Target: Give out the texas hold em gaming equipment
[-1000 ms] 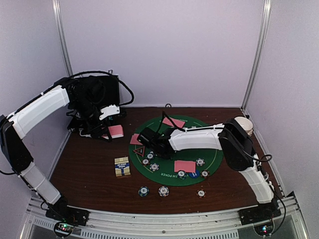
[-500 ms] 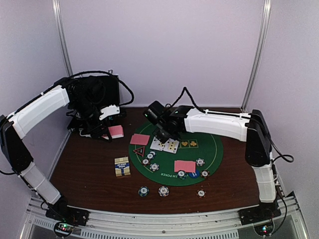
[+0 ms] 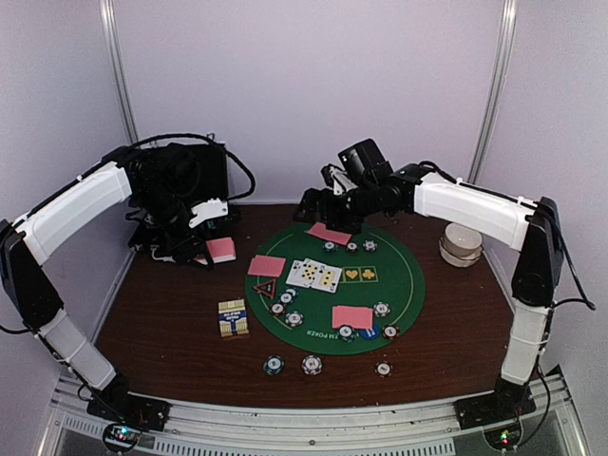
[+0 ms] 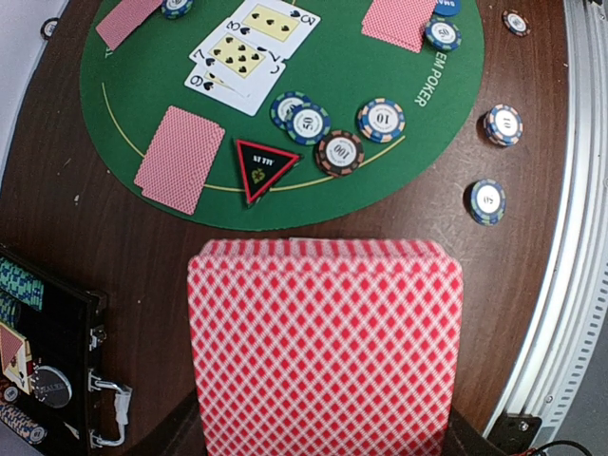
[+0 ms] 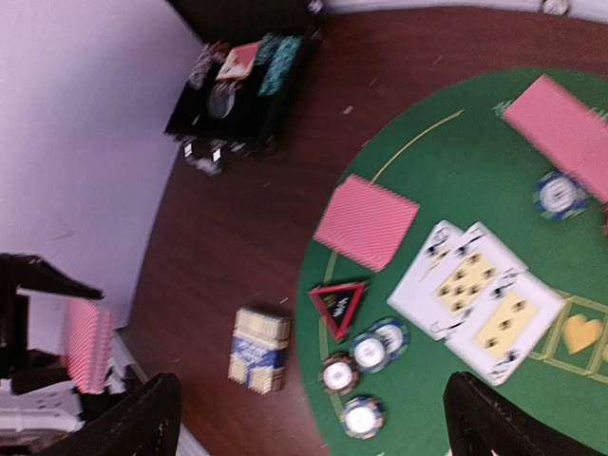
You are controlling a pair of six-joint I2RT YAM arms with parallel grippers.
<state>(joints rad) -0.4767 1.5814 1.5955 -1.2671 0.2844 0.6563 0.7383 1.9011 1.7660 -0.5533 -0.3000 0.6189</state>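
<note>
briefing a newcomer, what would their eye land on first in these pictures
The round green poker mat in the middle, with face-up cards fanned at its centre. Next, the left gripper at far left, shut on a stack of pink-backed cards, and the open right gripper above the mat's far edge.

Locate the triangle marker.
Top view: the triangle marker sits at the left edge of the green mat, just nearer than a face-down pink card, beside clustered chips.
</note>
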